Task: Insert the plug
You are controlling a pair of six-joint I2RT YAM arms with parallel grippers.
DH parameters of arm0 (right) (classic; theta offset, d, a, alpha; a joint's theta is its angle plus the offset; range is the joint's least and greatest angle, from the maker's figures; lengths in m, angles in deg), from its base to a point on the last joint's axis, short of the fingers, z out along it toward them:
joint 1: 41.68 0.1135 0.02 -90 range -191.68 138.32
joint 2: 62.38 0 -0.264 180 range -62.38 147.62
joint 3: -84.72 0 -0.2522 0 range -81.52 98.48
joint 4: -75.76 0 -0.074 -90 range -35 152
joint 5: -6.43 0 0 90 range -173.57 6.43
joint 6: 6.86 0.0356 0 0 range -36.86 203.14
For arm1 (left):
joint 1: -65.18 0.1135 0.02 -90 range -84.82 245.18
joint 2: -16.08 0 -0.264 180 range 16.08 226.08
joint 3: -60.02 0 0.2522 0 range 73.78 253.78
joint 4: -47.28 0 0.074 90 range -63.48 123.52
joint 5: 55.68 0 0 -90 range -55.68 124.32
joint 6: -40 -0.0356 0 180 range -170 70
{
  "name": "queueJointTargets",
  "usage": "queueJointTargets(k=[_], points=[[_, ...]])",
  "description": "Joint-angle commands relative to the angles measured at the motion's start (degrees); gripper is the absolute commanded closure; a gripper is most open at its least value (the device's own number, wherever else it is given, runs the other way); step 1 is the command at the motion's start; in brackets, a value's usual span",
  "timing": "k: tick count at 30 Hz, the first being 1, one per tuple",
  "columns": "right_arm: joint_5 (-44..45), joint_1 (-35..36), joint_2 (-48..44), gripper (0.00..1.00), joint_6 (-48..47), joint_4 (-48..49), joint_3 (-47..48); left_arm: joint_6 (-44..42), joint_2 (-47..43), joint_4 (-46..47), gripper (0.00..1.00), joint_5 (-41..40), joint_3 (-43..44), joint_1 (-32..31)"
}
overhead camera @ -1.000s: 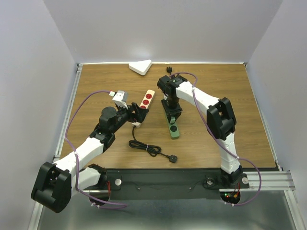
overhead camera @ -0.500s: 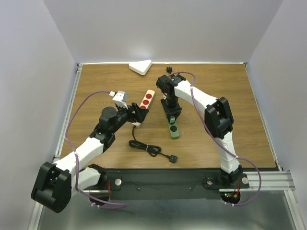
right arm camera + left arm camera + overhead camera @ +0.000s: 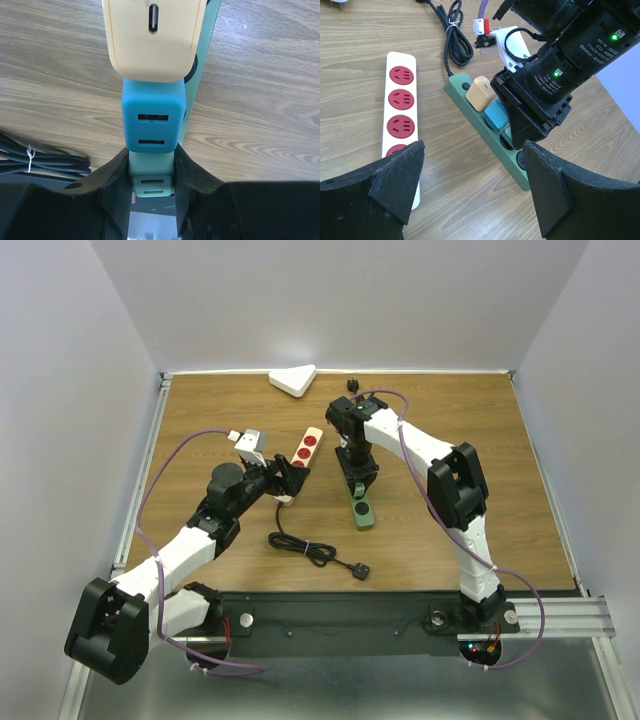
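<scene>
A green power strip point(image 3: 359, 502) lies on the wooden table; it also shows in the left wrist view point(image 3: 485, 130). A cream charger point(image 3: 152, 37) and a blue charger point(image 3: 152, 117) sit plugged in its sockets. My right gripper point(image 3: 151, 187) is shut on a pale green charger plug point(image 3: 152, 180), held over the strip right in front of the blue one. In the left wrist view the right gripper point(image 3: 532, 125) stands on the strip. My left gripper point(image 3: 470, 200) is open and empty, over the table between the two strips.
A white power strip with red sockets point(image 3: 303, 455) lies left of the green one; it also shows in the left wrist view point(image 3: 400, 110). A coiled black cable with plug point(image 3: 320, 555) lies in front. A white triangular object point(image 3: 292, 380) and a small black plug point(image 3: 352, 385) sit at the back.
The right arm has shifted slightly down over the green strip. The left arm has not moved.
</scene>
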Motion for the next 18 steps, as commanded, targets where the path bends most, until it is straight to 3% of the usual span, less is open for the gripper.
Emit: queueJointTargets(k=[1,12,18], points=[[10.3,-1.1,9.5,0.99,0.1,17.1,-4.3,-0.5,-1.0,2.1,0.09,0.3,-0.1,-0.1],[12.2,-1.0,5.7,1.00,2.3,24.3,-14.8,-0.6,-0.9,2.3,0.09,0.3,-0.1,-0.1],[12.1,-1.1,8.0,1.00,1.0,24.3,-10.9,-0.5,-0.9,2.2,0.09,0.6,-0.4,-0.1]])
